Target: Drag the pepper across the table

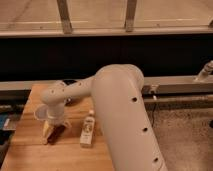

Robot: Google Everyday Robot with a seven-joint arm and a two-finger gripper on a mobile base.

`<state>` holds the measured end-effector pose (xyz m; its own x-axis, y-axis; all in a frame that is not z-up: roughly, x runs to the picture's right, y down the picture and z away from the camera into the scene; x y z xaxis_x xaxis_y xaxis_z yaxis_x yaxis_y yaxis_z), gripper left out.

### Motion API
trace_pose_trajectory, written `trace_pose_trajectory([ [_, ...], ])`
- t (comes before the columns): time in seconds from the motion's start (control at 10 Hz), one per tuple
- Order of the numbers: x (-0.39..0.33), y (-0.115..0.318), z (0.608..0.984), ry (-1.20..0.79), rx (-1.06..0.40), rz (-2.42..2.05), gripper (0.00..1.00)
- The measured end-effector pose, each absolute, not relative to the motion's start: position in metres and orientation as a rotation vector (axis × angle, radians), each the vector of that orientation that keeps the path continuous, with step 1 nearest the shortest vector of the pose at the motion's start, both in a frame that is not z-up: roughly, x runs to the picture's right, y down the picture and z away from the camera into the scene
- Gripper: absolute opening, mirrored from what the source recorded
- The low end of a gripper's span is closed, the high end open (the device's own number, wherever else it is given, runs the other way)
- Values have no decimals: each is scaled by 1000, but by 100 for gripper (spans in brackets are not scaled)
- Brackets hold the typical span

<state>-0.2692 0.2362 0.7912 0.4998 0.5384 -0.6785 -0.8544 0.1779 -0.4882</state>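
Observation:
The pepper (57,132), slim and dark red-brown, lies on the left part of the light-brown wooden table (30,152). My gripper (53,129) is down at the table top right over the pepper, at the end of the white arm (120,110) that reaches in from the right. The wrist hides the pepper's far end.
A white-and-yellow bottle (88,129) lies on the table just right of the pepper. A dark object (70,100) sits behind the arm near the table's far edge. A blue thing (3,122) shows beyond the left edge. A dark wall and rail run behind the table.

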Motion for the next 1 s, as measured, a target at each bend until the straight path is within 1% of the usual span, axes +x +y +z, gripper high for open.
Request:
trace_pose_trajectory([
  [0.3,-285,252,797,471,-924,1004,75],
  [0.4,-287,255,799,489,-901,1007,71],
  [0.5,-288,258,800,504,-878,1010,60],
  [0.6,-288,260,800,515,-865,1010,53],
  [0.7,-288,259,798,516,-846,1021,41],
  [0.9,-284,254,797,510,-822,1049,20],
  [1.0,-281,252,797,508,-817,1058,12],
])
